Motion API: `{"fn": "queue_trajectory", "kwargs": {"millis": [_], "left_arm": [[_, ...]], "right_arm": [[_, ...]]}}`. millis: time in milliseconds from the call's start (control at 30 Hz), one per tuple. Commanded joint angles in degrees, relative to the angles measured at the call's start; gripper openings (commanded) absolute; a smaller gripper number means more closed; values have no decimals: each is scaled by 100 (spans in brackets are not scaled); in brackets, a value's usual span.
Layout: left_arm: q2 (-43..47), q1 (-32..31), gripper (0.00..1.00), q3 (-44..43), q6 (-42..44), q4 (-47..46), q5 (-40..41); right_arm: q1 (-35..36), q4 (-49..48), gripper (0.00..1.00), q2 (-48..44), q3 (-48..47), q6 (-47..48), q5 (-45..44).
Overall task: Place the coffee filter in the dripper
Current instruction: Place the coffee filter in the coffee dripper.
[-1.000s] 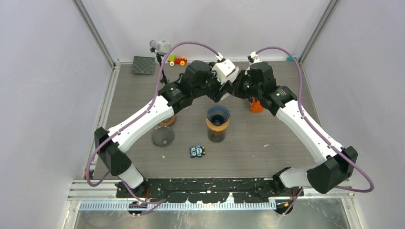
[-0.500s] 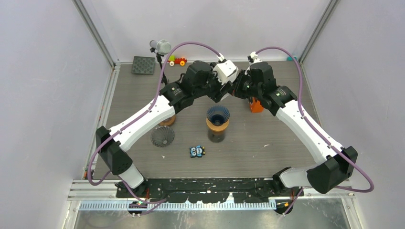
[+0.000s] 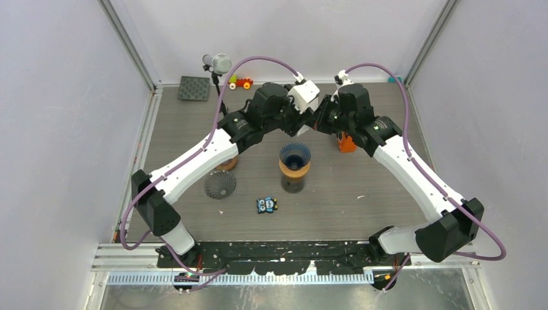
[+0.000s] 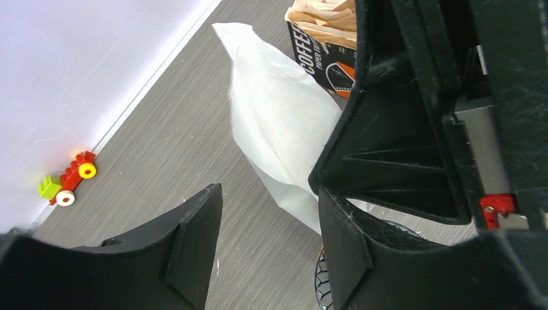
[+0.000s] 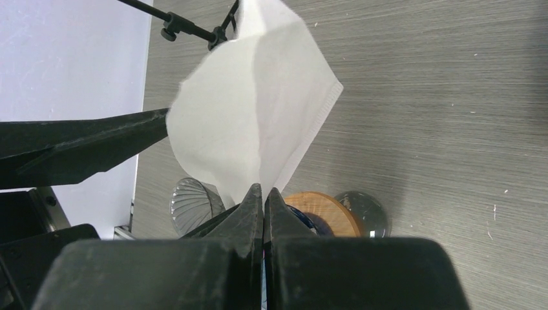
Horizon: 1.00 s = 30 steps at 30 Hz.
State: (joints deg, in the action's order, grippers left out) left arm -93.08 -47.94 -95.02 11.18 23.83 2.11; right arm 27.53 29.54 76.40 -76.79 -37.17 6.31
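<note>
Overhead I barely make out the coffee filter [image 5: 252, 129]: thin, creased white paper, right fingers [image 5: 249, 216] pinching it, left fingers [image 4: 194, 245] wide.

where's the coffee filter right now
The filter is pinched in the right pincer, held in the air above the far middle of the table, just behind the dripper and beside the open left pincer.

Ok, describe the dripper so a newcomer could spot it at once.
Look at the centre of the table. There the dripper sits on a wooden collar atop a glass jar. Unlike the grey ribbed cone lying bare on the table to its left, it is dark blue and raised.
</note>
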Motion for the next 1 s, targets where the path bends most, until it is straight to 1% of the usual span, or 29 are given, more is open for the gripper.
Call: {"fn": "queue_trajectory", "kwargs": {"millis": [0,100,233,467,700,967], "left_arm": [[-58,-28,58,-198,40,-248,131],[-83,-24,58,-254,-90,-180,58],[-91,-28,59,-364,-504,-68,-62],[-144,-23,62,-535,-1069,21,185],[-354,-18,63,-774,-1081,99,309],[-489,-13,62,-844,-1008,113,426]], "right_arm": [[-32,-247,0,-125,15,126,72],[-29,-218,1,-117,-14,159,25],[-30,-194,1,-125,6,225,-133],[-33,-190,0,-136,43,270,-171],[-29,-211,1,-130,54,272,-148],[-32,-236,1,-166,86,304,-162]]}}
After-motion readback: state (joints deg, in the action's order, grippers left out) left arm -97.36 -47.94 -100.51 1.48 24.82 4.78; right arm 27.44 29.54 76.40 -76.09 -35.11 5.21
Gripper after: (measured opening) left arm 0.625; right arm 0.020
